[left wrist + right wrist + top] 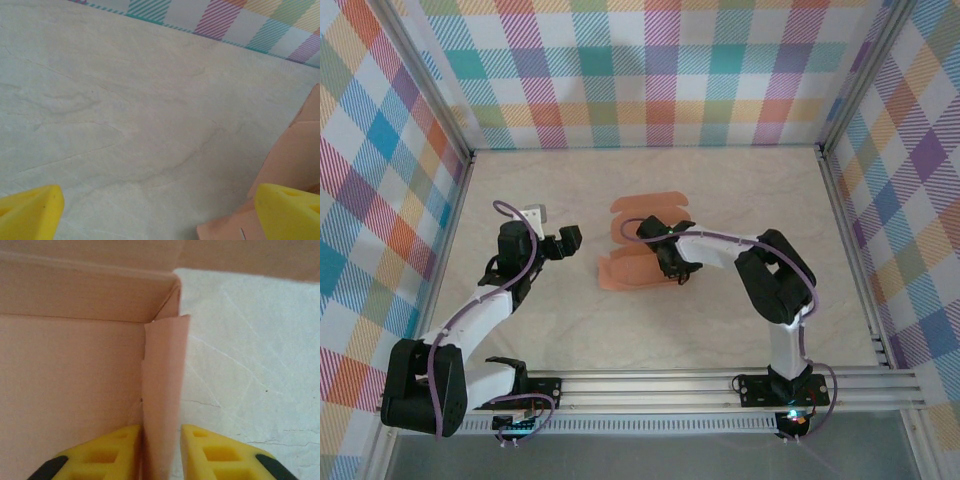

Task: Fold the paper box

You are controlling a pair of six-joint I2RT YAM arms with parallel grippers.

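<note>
**Paper box (623, 272) part-folded, one flap between the jaws of the right tool (161, 440)**

The paper box, made of salmon-orange card, is seen near the middle of the pale, marble-patterned worktop (740, 200), slightly right of centre in the top view. Its rounded tabs are spread flat on the far side, and a further panel lies flat on the near left. From the right wrist, a wide panel is seen lying flat with a wall raised along its far edge. At the corner, a narrow flap (162, 385) stands upright.

The right tool is set down over the box. This upright flap is held between its yellow fingers (210, 452), which stand close on either side of it. Whether the fingers press on the card or merely flank it cannot be told.

The left tool (570, 240) is found to the left of the box, apart from it and turned towards it. Its jaws are spread wide with nothing held between them. From the left wrist, bare worktop is seen between the two yellow tips, and the edge of the card is seen just beside the right-hand tip.

The worktop is enclosed by walls (650, 70) covered in a multicoloured check.
</note>
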